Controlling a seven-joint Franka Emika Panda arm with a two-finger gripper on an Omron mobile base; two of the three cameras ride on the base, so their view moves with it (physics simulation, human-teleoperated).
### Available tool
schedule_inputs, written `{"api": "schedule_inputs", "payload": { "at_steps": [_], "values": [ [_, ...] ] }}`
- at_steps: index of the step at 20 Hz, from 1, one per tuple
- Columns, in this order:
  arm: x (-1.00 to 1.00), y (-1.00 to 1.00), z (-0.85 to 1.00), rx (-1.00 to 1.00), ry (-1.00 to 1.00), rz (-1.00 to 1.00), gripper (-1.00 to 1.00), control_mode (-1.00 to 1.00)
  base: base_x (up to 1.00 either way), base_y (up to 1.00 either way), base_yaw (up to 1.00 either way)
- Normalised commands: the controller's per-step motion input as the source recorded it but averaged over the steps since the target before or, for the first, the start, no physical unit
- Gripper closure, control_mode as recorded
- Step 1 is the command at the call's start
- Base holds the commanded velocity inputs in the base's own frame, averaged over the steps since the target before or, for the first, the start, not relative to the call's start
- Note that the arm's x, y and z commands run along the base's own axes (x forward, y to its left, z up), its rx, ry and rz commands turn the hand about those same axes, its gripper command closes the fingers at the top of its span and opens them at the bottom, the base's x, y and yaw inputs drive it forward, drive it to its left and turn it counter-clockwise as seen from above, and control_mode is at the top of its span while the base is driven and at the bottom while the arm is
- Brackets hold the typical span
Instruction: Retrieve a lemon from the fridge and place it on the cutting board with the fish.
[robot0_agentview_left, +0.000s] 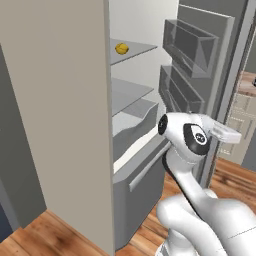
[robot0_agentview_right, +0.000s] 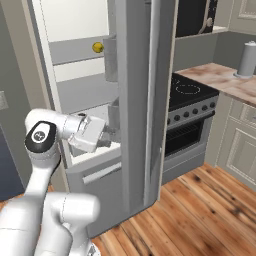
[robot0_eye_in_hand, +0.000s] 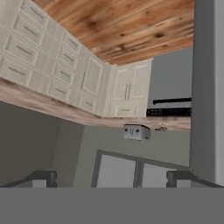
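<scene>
Left base view, upper centre: lemon (robot0_agentview_left: 121, 48) on an upper fridge (robot0_agentview_left: 75, 125) shelf, alone, well above the arm; same fruit upper left in right base view; probably light, firm, round and apt to roll, so best pinched across its middle. Lower centre-right: gripper (robot0_agentview_right: 111, 135) by the open door's edge; hand view: fingertips (robot0_eye_in_hand: 43, 178) wide apart, holding nothing; toaster (robot0_eye_in_hand: 136, 132) at its centre.

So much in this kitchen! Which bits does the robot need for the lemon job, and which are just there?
Needed:
lemon on a fridge shelf
open end effector

Just there:
stove
toaster
paper towel roll
cupboards
</scene>
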Motion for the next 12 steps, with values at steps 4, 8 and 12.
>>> {"api": "schedule_inputs", "payload": {
  "at_steps": [4, 8, 12],
  "values": [
    [-0.14, -0.06, 0.11, 0.00, -0.13, 0.30, -1.00, -1.00, 0.00, 0.00, 0.00],
    [-0.04, 0.31, 0.07, 0.00, -0.10, 0.39, -1.00, -1.00, 0.00, 0.00, 0.00],
    [0.00, 0.02, 0.22, 0.00, -0.15, 0.37, -1.00, -1.00, 0.00, 0.00, 0.00]
  ]
}}
